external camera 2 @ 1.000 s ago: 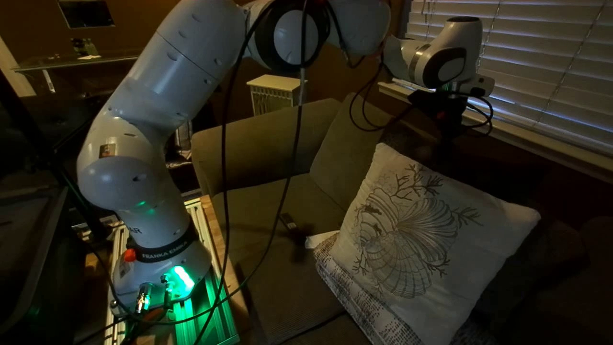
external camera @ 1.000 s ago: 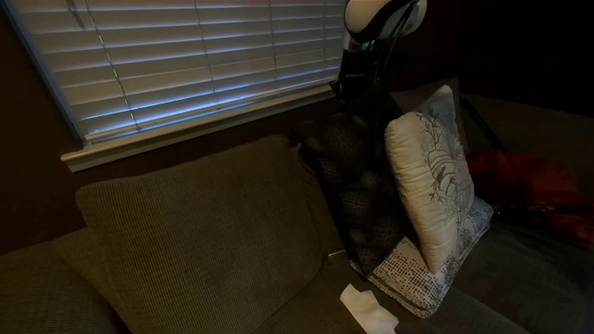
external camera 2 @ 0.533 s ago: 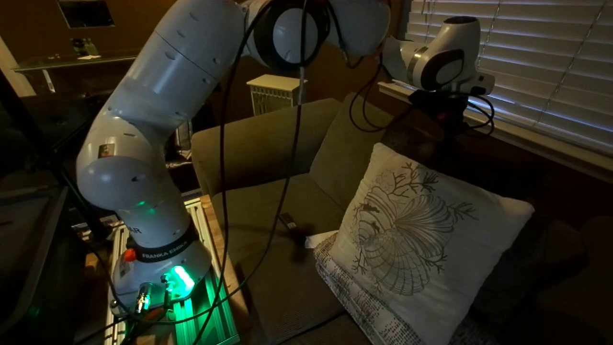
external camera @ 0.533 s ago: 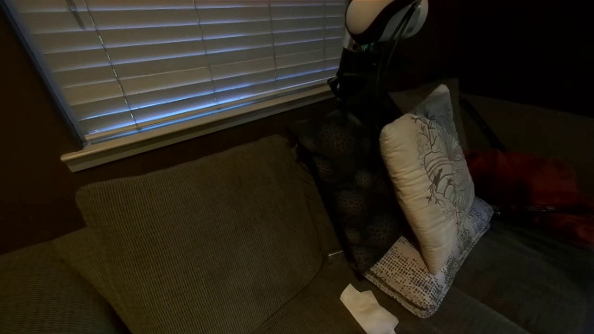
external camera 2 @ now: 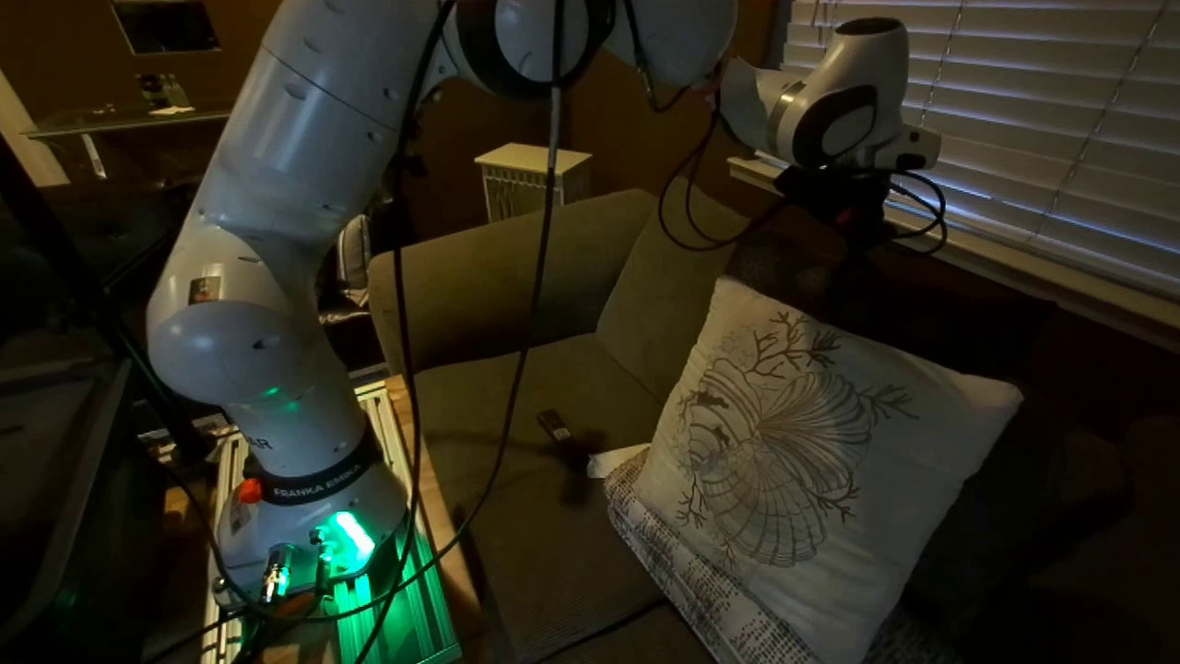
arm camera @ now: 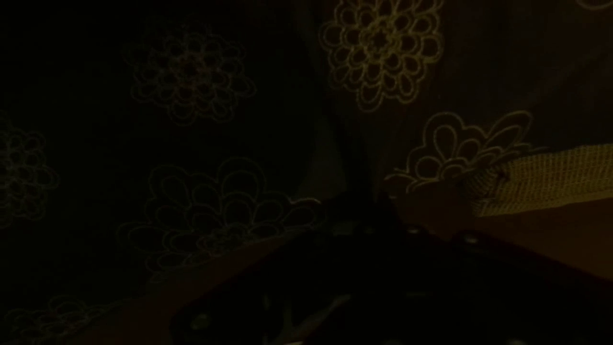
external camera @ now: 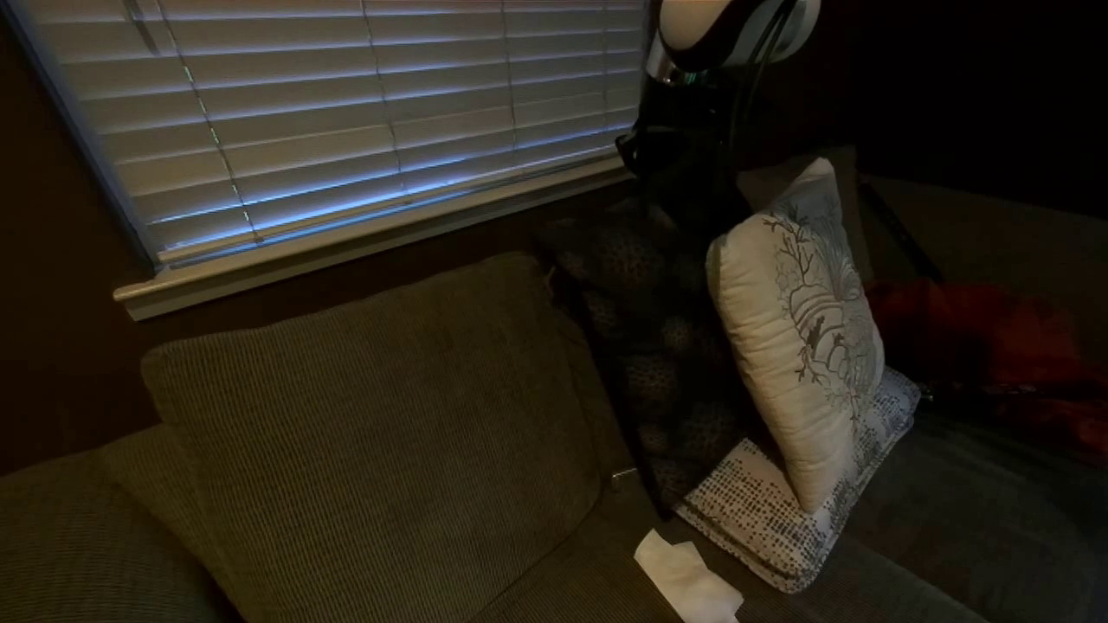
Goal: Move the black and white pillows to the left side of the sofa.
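Gripper [arm camera: 360,200] at the upper edge of the black pillow [external camera: 660,372]. The jaws are drawn together with the flower-printed fabric pinched between them; in the wrist view, folds run out from the pinch (much of that view is dark, so the depth of the bite cannot be judged). The black pillow stands tilted just right of the broad back cushion [external camera: 372,424] on the sofa [external camera 2: 562,544], its lower end beside the grey-patterned pillow [external camera: 753,506]. Whether the grip or the sofa bears its weight cannot be told. The white pillow [external camera 2: 820,461], printed with a shell and branches, stands tilted on the grey-patterned pillow, on the near side of the black one; a red cloth [external camera: 969,333] lies farther right, and a white scrap [external camera: 688,575] lies just left of the grey-patterned pillow.

Taking the left side to mean the armrest [external camera 2: 479,286] end (left in both exterior views), the task appears to be in its early part. Done: a hold on the black pillow. Remaining: carrying it leftward along the back cushion, setting it down and letting go, then doing the same with the white pillow, which is not in the jaws. Neither pillow has yet reached the armrest end. The white pillow, set so close, may well slump when its neighbour leaves.
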